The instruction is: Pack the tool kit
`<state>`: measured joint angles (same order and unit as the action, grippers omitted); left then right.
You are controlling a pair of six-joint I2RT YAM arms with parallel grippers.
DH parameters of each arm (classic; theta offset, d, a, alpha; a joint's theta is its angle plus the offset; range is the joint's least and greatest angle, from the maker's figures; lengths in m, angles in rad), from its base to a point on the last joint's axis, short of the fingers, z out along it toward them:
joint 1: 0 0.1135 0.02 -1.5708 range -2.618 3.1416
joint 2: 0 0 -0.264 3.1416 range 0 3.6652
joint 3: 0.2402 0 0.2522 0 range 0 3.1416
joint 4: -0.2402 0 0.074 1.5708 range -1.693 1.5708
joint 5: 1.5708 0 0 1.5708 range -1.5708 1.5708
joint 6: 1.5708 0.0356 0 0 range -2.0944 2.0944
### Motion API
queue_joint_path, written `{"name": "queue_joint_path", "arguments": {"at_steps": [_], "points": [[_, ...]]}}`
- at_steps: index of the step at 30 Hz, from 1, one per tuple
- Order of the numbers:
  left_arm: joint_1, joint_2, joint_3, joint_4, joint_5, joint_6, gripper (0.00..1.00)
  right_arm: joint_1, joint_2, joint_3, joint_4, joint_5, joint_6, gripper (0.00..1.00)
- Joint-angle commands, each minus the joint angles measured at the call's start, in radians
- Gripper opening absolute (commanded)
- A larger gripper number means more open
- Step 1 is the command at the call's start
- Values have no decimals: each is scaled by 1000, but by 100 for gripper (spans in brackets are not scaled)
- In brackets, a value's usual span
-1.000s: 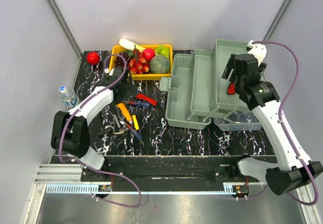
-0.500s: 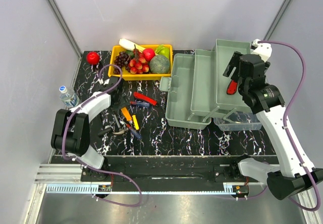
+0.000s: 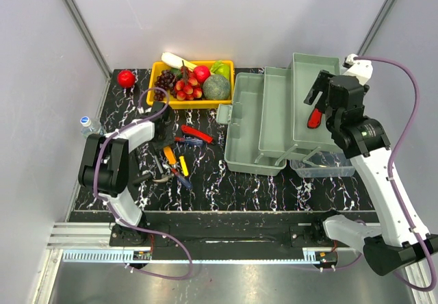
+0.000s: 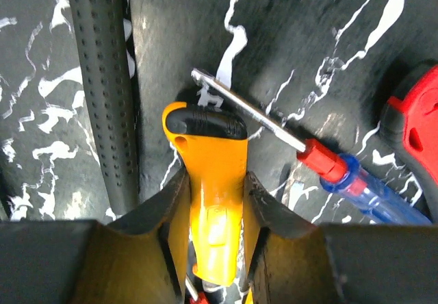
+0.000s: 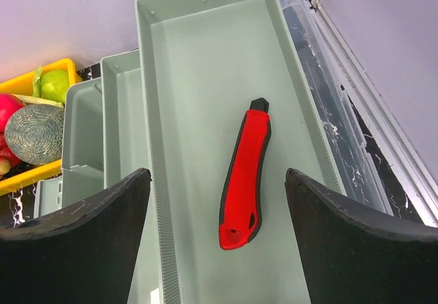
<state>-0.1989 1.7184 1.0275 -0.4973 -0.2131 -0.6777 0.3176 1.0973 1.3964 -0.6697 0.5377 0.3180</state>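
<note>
Black marbled table. One toolbox at centre right, with one red knife lying in its tray. Left gripper pinches one yellow-handled tool. Right gripper spread wide, empty.

Your grey-green toolbox stands open on bench, trays fanned out — red utility knife lies lengthwise in top tray. Yellow-handled tool flat on bench, pinched in left end effector.

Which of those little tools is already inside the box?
The red utility knife, lying alone in a grey-green tray of the toolbox; the others lie out on the table.
</note>
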Motion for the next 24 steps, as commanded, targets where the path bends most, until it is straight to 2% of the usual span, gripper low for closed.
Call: {"name": "queue_joint_path", "arguments": {"at_steps": [1, 2, 3, 7, 10, 13, 17, 20, 24], "points": [[9, 21, 60, 23, -5, 26, 11, -2, -16, 38, 30, -16, -17, 84], [9, 20, 66, 13, -8, 24, 1, -2, -13, 52, 35, -33, -26, 84], [9, 14, 69, 8, -5, 27, 0, -2, -5, 67, 38, -60, -33, 84], [10, -48, 86, -39, -15, 41, 0, -2, 21, 121, 48, -215, -71, 85], [7, -143, 103, -79, 13, 58, 0, -2, 39, 133, 73, -445, -103, 85], [7, -253, 126, -80, 90, 78, 0, -2, 65, 136, 96, -702, -115, 87], [7, -362, 207, -57, 252, 90, 0, 12, 101, 125, 157, -948, -91, 87], [7, -401, 264, -11, 386, 63, 0, 78, 127, 124, 215, -1039, -66, 87], [-10, -444, 299, 123, 569, -32, 0, 239, 170, 121, 321, -1026, -48, 88]]}}
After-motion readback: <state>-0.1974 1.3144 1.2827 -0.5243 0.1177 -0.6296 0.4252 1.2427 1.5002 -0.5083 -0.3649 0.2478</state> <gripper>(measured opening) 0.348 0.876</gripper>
